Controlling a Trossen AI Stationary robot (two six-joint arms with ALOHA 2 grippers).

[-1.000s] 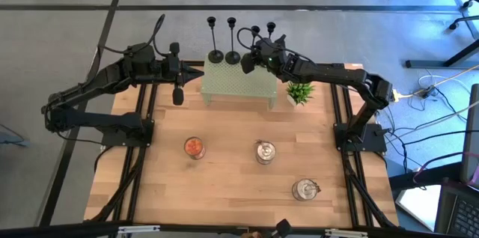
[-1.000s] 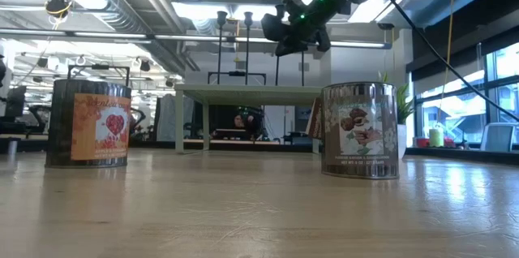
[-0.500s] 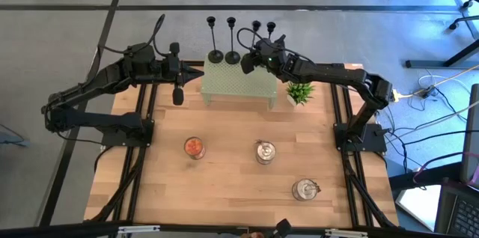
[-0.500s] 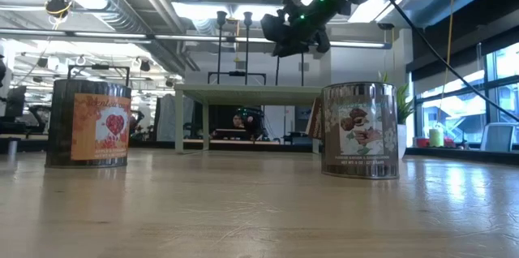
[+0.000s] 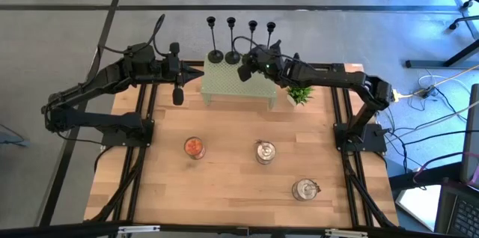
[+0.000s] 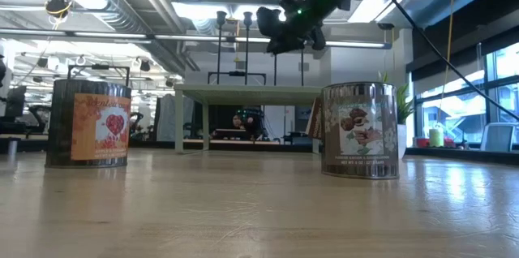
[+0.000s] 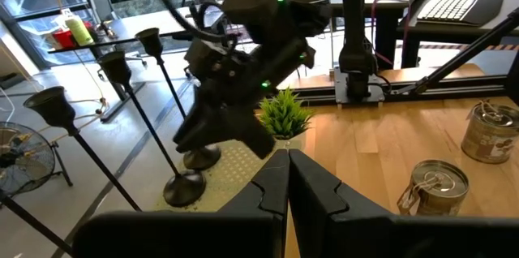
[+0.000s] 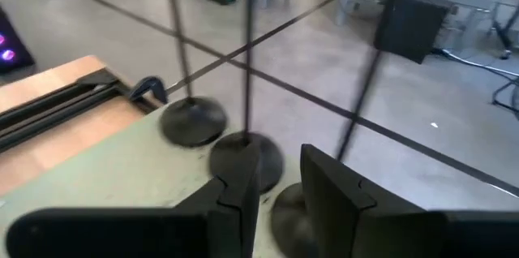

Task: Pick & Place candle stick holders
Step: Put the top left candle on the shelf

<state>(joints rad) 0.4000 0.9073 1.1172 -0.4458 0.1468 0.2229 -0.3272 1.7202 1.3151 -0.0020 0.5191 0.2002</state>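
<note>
**A:** Where are the four black candlestick holders with thin stems and round flat bases sitting?

**B:** They are standing upright in a row along the far edge of the pale green perforated stand (image 5: 238, 82) at the back of the light wooden table (image 5: 232, 178). Running from the left arm's side, there is the first holder (image 5: 214, 40), the second holder (image 5: 231, 40), the third holder (image 5: 253, 32) and the fourth holder (image 5: 270, 30).

**A:** What is the right gripper (image 5: 246, 70) doing?

**B:** It is hovering above the stand, just beside the third holder's stem. In its wrist view the two dark fingers (image 8: 336, 189) are standing apart, released, with nothing between them, and round bases are lying just beyond the tips. The low view is showing it up high beside the stems (image 6: 280, 35).

**A:** And the left gripper (image 5: 178, 93)?

**B:** It is waiting off the stand's left end, over the table's back corner. Its fingers (image 7: 312, 189) are pressing together, clenched on nothing.

**A:** Anything else lying around?

**B:** A small green plant (image 5: 300, 91) is sitting beside the stand's right end, under the right arm. Three short round tins are standing well apart on the nearer part of the table: one with an orange-red top (image 5: 194, 147), one in the middle (image 5: 265, 150), and one nearest the front edge (image 5: 304, 188).
</note>
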